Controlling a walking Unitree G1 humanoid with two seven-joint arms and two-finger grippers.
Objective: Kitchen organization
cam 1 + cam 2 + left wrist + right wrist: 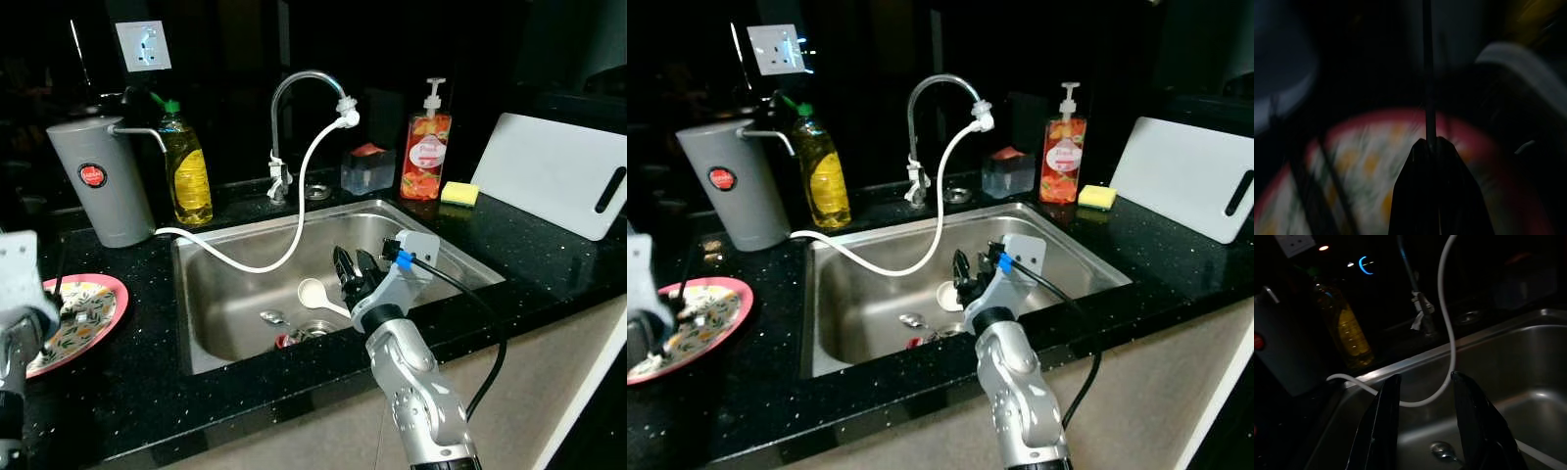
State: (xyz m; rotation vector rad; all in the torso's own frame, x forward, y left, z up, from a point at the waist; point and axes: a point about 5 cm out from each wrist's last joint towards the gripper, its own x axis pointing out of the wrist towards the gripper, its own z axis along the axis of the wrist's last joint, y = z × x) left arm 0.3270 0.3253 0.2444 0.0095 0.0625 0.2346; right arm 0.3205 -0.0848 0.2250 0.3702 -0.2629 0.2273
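The right hand (351,266) hangs over the stainless steel sink (441,257), fingers apart and empty, above the white plastic spoon (318,295) near the drain. Best to tip down first, then descend, straddling the handle. The left hand (1432,147), over the pink patterned plate (103,313), pinches a thin dark rod (1427,73).

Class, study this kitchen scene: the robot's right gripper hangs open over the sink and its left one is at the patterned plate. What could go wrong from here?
1. The right gripper is open over the sink, close to the white hose; reaching for the white spoon might snag it.
2. The left gripper is shut on a thin dark utensil over the patterned plate; a nudge could shift the plate.
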